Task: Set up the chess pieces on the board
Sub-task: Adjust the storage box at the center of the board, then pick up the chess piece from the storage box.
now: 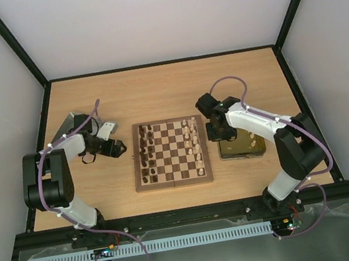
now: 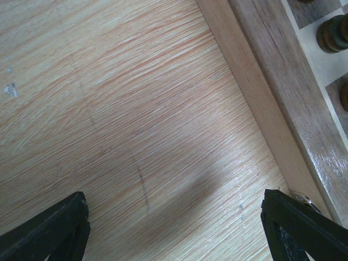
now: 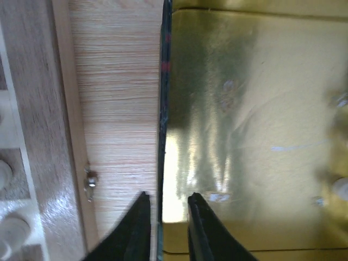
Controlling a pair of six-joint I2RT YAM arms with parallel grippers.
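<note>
Gold tray (image 1: 239, 153) just beside board (image 1: 170, 153)

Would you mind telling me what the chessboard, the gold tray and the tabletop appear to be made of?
Chessboard: looks like wood, grain showing in its brown border, semi-gloss sheen. Tray: probably thin metal, gold and mirror-shiny, with blurred reflections. Tabletop: light wood or wood-look laminate, matt, streaky grain; I cannot tell which.

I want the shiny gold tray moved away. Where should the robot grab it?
Pinch the tray by its thin upright left wall, coming down from above, one finger each side. Its floor is flat and wide, too broad to squeeze. The right gripper straddles that wall, jaws not clamped.
</note>
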